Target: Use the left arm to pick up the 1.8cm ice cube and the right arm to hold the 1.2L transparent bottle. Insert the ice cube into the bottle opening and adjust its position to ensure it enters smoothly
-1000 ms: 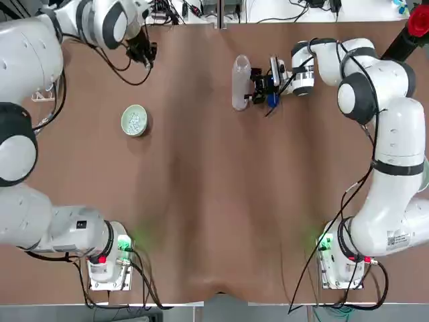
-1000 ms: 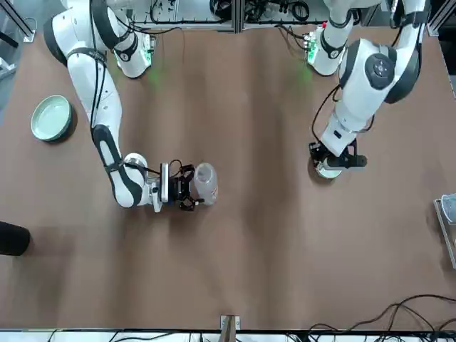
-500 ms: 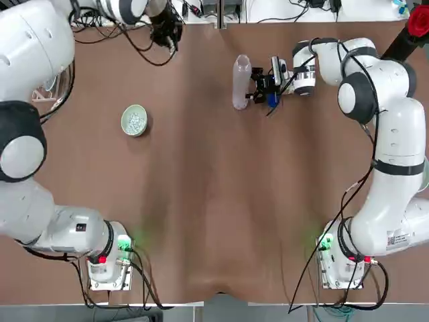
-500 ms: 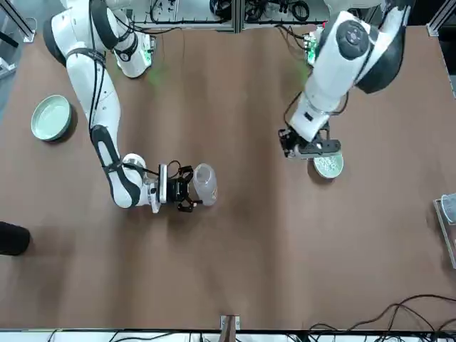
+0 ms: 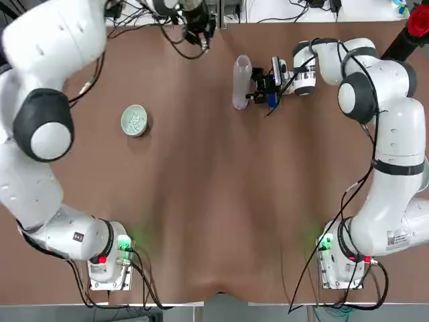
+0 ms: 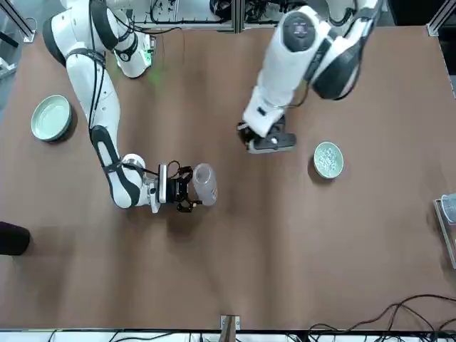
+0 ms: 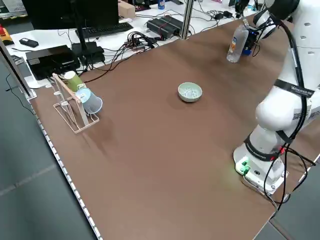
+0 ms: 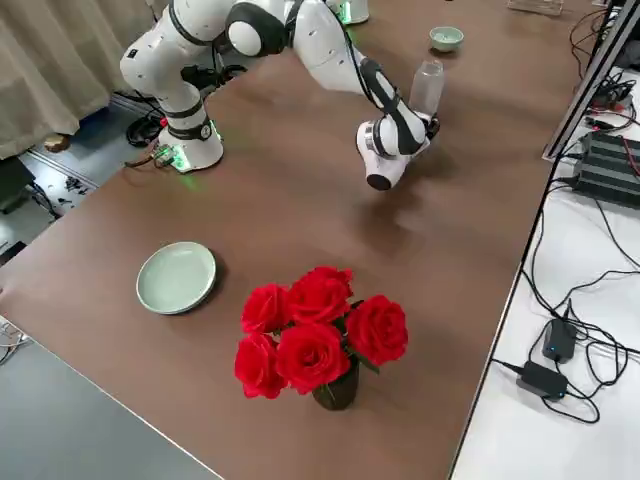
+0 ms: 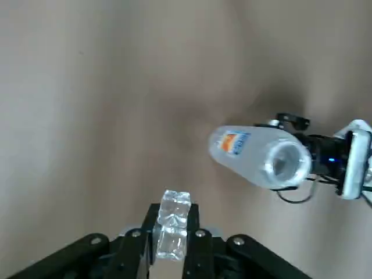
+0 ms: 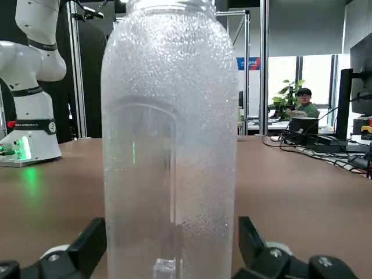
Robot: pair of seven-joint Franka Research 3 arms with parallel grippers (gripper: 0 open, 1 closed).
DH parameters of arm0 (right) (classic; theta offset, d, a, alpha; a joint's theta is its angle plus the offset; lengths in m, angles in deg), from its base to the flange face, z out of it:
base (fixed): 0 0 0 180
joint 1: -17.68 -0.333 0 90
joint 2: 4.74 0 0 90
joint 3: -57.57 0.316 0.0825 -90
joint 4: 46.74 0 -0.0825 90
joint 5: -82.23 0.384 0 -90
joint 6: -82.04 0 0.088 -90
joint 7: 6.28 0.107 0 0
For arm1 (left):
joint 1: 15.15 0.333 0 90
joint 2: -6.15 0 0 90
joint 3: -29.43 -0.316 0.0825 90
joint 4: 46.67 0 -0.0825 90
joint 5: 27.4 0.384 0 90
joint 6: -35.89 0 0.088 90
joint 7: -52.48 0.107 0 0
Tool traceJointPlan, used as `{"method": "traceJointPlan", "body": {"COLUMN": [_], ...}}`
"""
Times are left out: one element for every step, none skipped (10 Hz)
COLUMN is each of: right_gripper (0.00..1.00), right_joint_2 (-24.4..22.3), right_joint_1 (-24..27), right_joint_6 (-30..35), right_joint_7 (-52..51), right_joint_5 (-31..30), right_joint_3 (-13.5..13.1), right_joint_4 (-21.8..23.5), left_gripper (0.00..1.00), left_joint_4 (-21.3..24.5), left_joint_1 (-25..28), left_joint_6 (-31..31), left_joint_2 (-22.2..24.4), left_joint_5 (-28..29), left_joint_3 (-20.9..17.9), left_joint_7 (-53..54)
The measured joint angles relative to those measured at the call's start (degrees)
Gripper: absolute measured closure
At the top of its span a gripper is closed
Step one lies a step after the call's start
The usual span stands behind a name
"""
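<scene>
A clear bottle stands upright at the far middle of the table, and my right gripper is shut on its lower body from the right. The right wrist view is filled by the bottle, with a finger on each side of it. My left gripper hangs in the air near the far edge, left of the bottle, shut on a small translucent ice cube. From the left wrist view the bottle opening shows off to one side of the cube.
A pale green bowl with several ice cubes sits on the left half of the table. A green plate and a vase of red roses stand beside the right arm. A cup rack stands at the far left.
My left arm has swung from above the bowl rightward along the far edge towards the bottle, the ice cube still in its fingers. The right arm and the bottle have not moved.
</scene>
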Motion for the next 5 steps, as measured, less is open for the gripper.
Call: {"method": "traceJointPlan", "body": {"right_gripper": [0.0,0.0,0.0,0.0,0.0], "right_joint_2": [0.0,0.0,0.0,0.0,0.0], "right_joint_1": [0.0,0.0,0.0,0.0,0.0], "right_joint_6": [0.0,0.0,0.0,0.0,0.0], "right_joint_7": [0.0,0.0,0.0,0.0,0.0], "right_joint_5": [0.0,0.0,0.0,0.0,0.0], "right_joint_3": [0.0,0.0,0.0,0.0,0.0], "right_joint_4": [0.0,0.0,0.0,0.0,0.0], "left_gripper": [0.78,0.78,0.78,0.78,0.78], "left_joint_4": [-3.2,-6.1,-8.6,-10.6,-12.0], "left_joint_1": [-2.9,-6.4,-11.0,-15.9,-19.5], "left_joint_6": [0.0,-0.1,0.1,1.1,3.5], "left_joint_2": [-2.4,-4.4,-6.5,-8.3,-9.9], "left_joint_5": [0.2,0.2,0.2,0.2,0.2], "left_joint_3": [-1.7,-5.3,-10.3,-15.1,-17.8], "left_joint_7": [-1.9,-3.1,-4.2,-5.4,-7.4]}}
